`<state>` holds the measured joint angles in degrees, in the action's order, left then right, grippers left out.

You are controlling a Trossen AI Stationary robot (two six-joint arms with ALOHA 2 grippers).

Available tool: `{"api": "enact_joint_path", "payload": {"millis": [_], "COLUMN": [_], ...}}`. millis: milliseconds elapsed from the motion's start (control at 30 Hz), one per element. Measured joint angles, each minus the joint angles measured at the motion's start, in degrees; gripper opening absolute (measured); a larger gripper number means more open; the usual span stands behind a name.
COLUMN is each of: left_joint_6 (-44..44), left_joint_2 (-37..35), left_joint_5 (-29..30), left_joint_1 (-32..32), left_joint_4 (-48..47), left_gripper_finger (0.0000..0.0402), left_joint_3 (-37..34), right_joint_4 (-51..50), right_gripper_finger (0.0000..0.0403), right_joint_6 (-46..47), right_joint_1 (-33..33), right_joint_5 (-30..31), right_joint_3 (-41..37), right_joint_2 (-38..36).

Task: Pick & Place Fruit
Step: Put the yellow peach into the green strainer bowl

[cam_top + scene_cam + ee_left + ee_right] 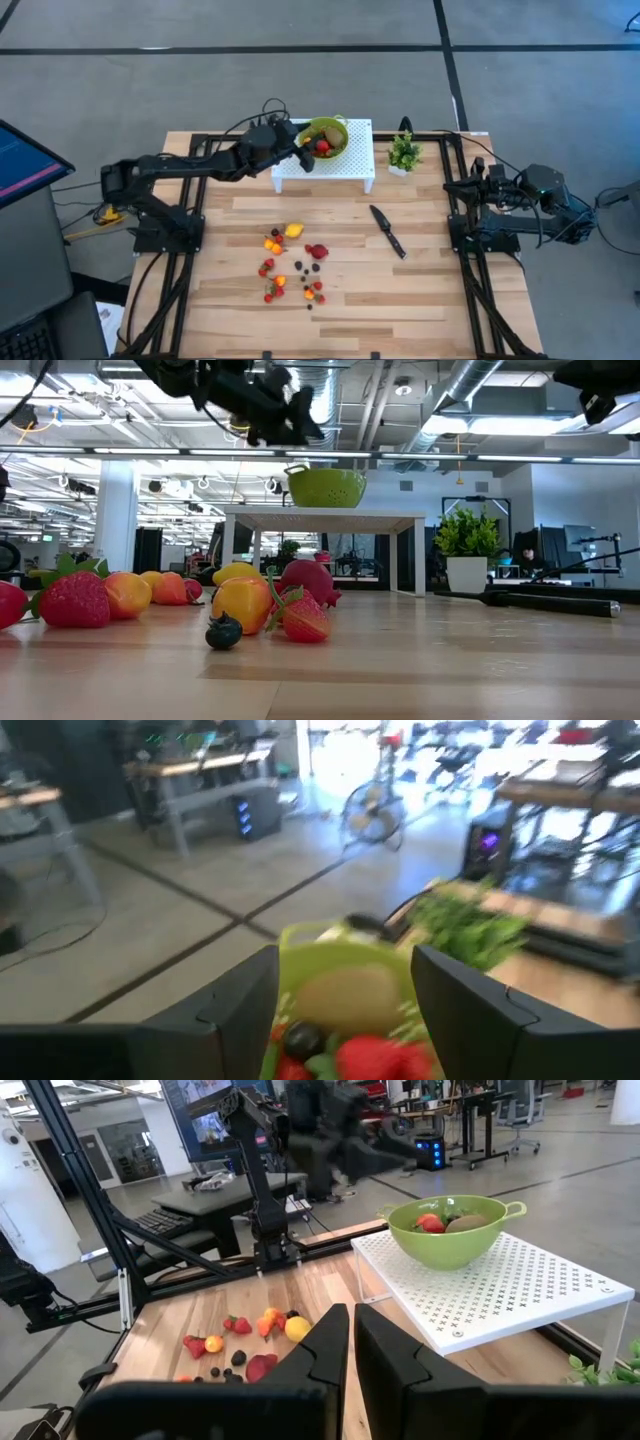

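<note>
The left tool (303, 150) hangs over the lime-green plastic colander (327, 136) on the white perforated stand (340, 168), fingers spread and empty — apparently a drop-off, since red and brownish pieces lie inside. Its arm stretches level across the wooden tabletop (420, 290). Most small toy fruits (293, 262) sit scattered mid-tabletop. The right tool (351, 1342) waits at the right edge — fingers nearly closed, holding nothing.
</note>
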<state>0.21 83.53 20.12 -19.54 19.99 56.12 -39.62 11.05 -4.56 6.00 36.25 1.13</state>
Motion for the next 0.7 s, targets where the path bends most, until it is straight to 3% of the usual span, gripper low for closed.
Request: {"api": "enact_joint_path", "payload": {"millis": [367,700], "left_joint_6": [0.0,0.0], "left_joint_2": [-12.7,-16.1], "left_joint_5": [-15.8,-17.0], "left_joint_1": [7.1,17.6], "left_joint_4": [-11.2,-26.0], "left_gripper_finger": [0.0201,0.0184], "left_joint_3": [0.0,0.0], "right_joint_4": [0.0,0.0], "right_gripper_finger": [0.0017,0.0017], "right_joint_6": [0.0,0.0], "right_joint_1": [0.0,0.0], "right_joint_5": [0.0,0.0], "right_joint_3": [0.0,0.0], "right_joint_2": [0.0,0.0]}}
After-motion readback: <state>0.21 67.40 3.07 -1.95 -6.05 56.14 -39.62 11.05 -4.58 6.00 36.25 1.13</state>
